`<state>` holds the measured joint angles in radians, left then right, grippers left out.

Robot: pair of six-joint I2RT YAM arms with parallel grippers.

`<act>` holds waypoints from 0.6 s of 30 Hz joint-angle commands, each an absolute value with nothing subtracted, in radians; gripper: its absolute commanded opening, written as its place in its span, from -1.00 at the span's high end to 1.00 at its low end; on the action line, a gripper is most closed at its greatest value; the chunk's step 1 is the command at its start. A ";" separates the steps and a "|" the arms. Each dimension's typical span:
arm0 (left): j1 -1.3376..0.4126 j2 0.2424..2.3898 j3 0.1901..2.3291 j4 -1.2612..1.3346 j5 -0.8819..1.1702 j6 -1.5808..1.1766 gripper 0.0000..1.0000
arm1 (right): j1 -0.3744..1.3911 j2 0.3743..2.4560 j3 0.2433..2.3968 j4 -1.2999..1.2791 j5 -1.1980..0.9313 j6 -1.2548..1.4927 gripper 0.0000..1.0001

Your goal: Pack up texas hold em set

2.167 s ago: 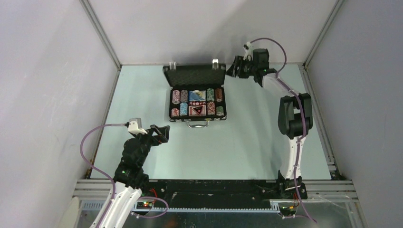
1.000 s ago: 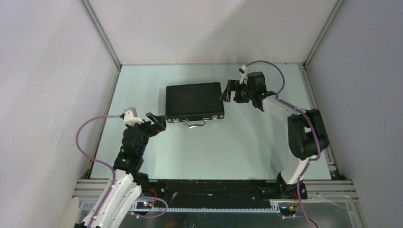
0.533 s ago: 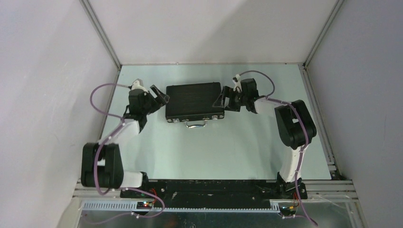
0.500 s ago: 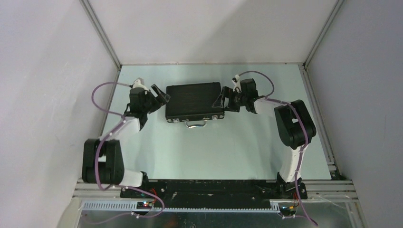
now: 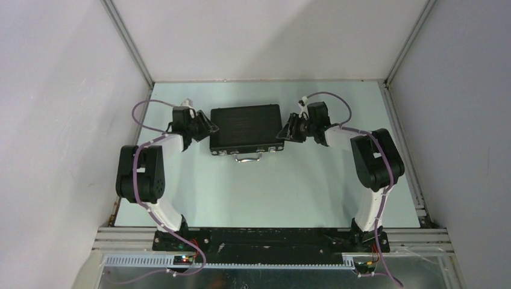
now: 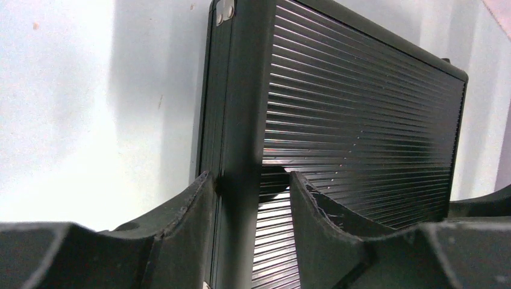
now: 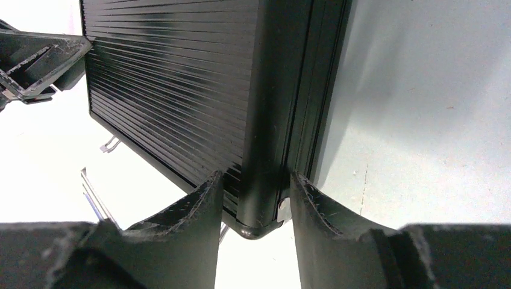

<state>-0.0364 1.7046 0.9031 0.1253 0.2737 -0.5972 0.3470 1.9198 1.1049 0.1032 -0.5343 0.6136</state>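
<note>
The black ribbed briefcase (image 5: 246, 129) lies flat and closed on the table, its metal handle (image 5: 249, 158) facing the near side. The chips, cards and dice are hidden inside. My left gripper (image 5: 205, 126) sits at the case's left edge. In the left wrist view its part-open jaws straddle that edge (image 6: 240, 150), one finger (image 6: 187, 223) against the side wall and the other (image 6: 325, 229) over the lid. My right gripper (image 5: 284, 132) sits at the right edge. Its jaws straddle the front right corner (image 7: 260, 226) with thin gaps on both sides.
The pale green table (image 5: 271, 192) runs out on all sides of the case. Grey walls and metal frame rails (image 5: 129, 54) close in the left, back and right. Both arms stretch far out towards the back.
The open case with the chips showing is now closed. Both arms moved in to the case's two ends. The left arm swung from the near left up to the left edge, and the jaws narrowed.
</note>
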 commanded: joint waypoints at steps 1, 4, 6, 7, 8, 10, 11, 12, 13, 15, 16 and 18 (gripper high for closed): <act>-0.098 1.732 0.864 0.041 0.345 -0.530 0.03 | 0.418 1.856 1.019 0.097 -0.624 0.615 0.21; -0.130 1.734 0.838 0.045 0.374 -0.513 0.06 | 0.436 1.791 0.959 0.103 -0.607 0.616 0.23; -0.170 1.735 0.828 0.033 0.380 -0.497 0.08 | 0.452 1.747 0.910 0.105 -0.595 0.615 0.24; -0.203 1.734 0.824 0.022 0.375 -0.483 0.09 | 0.465 1.716 0.879 0.106 -0.589 0.614 0.24; -0.221 1.734 0.823 0.018 0.371 -0.477 0.09 | 0.471 1.701 0.846 0.106 -0.575 0.614 0.24; -0.268 1.736 0.822 0.014 0.369 -0.463 0.10 | 0.489 1.654 0.796 0.113 -0.560 0.617 0.24; -0.293 1.738 0.823 0.016 0.375 -0.459 0.10 | 0.503 1.624 0.779 0.114 -0.556 0.620 0.24; -0.312 1.740 0.827 0.016 0.376 -0.456 0.10 | 0.509 1.609 0.752 0.110 -0.545 0.620 0.24; -0.319 1.743 0.828 0.016 0.380 -0.455 0.10 | 0.520 1.577 0.741 0.105 -0.538 0.620 0.25; -0.329 1.739 0.825 0.020 0.393 -0.457 0.12 | 0.526 1.527 0.709 0.081 -0.501 0.615 0.23; -0.334 1.730 0.814 0.025 0.401 -0.459 0.14 | 0.525 1.507 0.693 0.057 -0.488 0.612 0.21; -0.339 1.706 0.796 0.036 0.409 -0.458 0.14 | 0.523 1.436 0.678 0.015 -0.435 0.590 0.17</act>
